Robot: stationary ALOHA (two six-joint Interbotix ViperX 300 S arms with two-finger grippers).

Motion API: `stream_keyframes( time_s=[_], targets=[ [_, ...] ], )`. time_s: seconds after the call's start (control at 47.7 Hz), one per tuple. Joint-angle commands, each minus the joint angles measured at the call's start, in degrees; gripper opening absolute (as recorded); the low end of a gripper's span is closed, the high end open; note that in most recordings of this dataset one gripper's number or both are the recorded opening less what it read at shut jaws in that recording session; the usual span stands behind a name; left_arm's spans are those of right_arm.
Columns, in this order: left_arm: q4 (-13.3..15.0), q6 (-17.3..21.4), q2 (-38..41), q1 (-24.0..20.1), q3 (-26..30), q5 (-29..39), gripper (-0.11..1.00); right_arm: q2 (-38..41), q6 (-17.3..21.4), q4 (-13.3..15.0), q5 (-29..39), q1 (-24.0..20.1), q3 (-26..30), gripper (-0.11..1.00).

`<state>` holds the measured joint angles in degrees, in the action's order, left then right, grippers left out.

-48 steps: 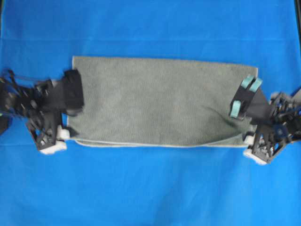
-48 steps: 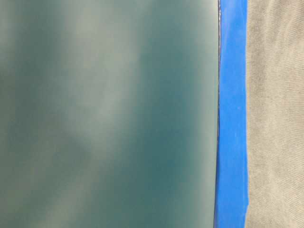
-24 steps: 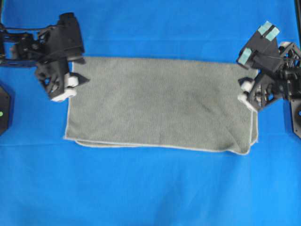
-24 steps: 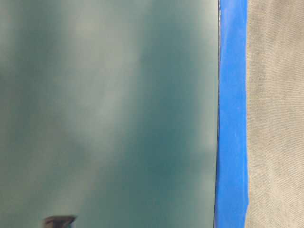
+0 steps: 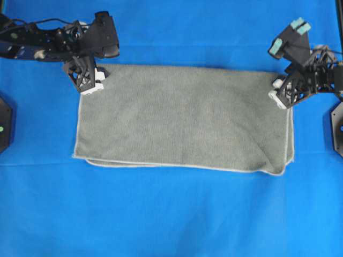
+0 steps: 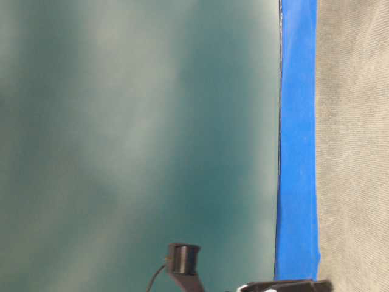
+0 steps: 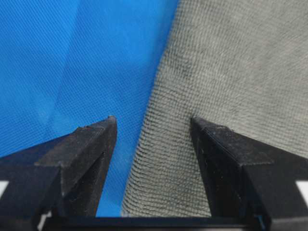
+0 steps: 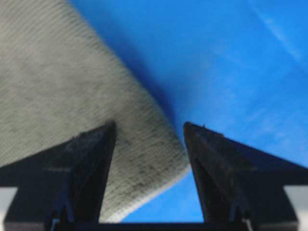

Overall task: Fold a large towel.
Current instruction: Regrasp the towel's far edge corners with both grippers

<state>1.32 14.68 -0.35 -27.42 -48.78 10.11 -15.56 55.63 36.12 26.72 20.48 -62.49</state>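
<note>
One fold is judged done, since the towel (image 5: 182, 118) is laid doubled at the blue cloth's (image 5: 171, 214) centre (layered edges at 6 o'clock), while further folds remain for the left gripper (image 7: 153, 126) and right gripper (image 8: 149, 129), both spread wide, empty, at the 10 and 2 o'clock corners.

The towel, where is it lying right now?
In the overhead view the towel lies flat mid-frame on the blue cloth, its top corners beside the left end effector and right end effector.
</note>
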Motion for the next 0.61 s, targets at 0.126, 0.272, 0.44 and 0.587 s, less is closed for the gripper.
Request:
stream_keyframes(
  time_s=[0.126,0.272,0.44,0.587],
  targets=[
    [-0.1,1.3,1.1,-1.7,-0.5,-1.8,0.59,2.3,-0.1,3.6,-3.4,2.8,0.4,0.60],
    [0.0,2.5,1.7,-1.6,-1.3,-0.8,0.52,3.5,-0.3,4.8,-5.4,2.9,0.3,0.57],
    [0.0,3.3,1.6,-0.9,-1.1,3.3,0.18,3.3,-1.6,5.0,-7.4,2.9,0.3,0.22],
    [0.1,3.3,1.1,-0.8,-0.8,6.2,0.03,1.7,-2.0,5.0,-7.9,2.9,1.0,0.02]
  ],
)
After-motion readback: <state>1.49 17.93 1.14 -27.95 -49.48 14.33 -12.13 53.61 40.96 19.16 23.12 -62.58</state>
